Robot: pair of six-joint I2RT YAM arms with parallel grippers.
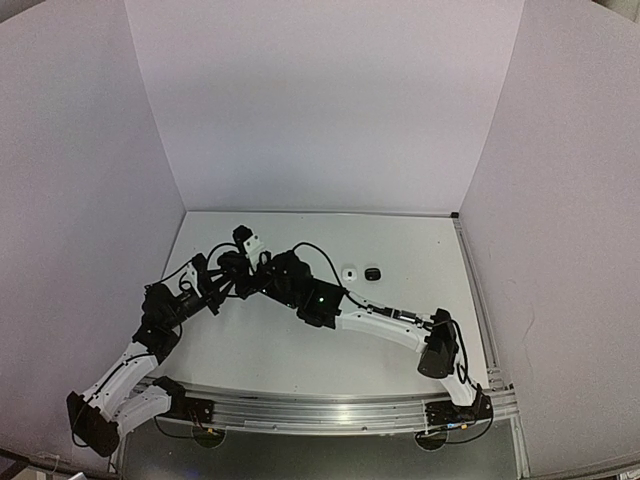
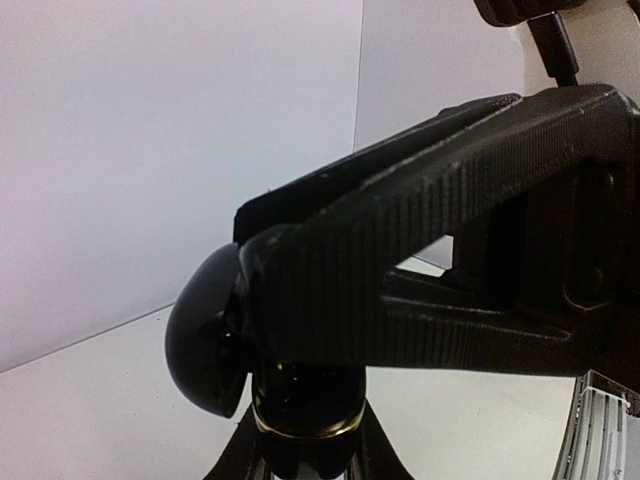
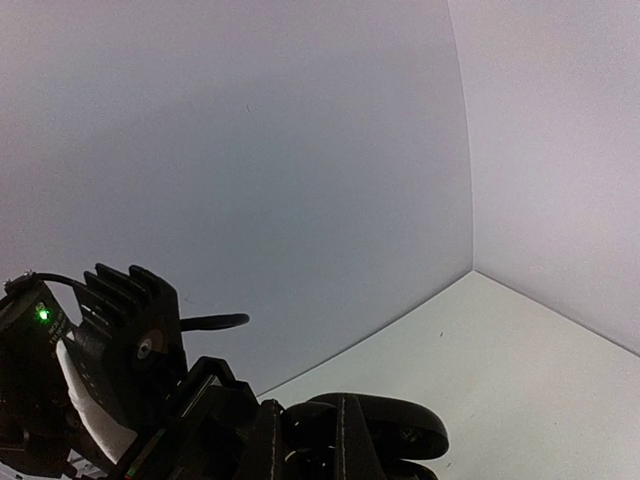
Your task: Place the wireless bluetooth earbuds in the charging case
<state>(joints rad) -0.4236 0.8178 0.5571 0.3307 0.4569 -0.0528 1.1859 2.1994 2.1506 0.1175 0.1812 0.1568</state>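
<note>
My left gripper [image 1: 243,274] [image 2: 305,455] is shut on a glossy black charging case [image 2: 205,340] with a gold rim, held off the table with its lid swung open. My right gripper [image 1: 264,278] [image 3: 305,448] is shut, its ribbed fingers [image 2: 430,240] lying right over the mouth of the case. In the right wrist view the black open lid [image 3: 410,425] shows just past the fingertips. The earbuds are hidden. Whether one sits between the right fingertips cannot be seen.
A small white rounded case [image 1: 350,274] and a small black one [image 1: 372,273] lie on the white table [image 1: 420,250] right of the grippers. White walls close in the back and both sides. A metal rail [image 1: 330,408] runs along the near edge.
</note>
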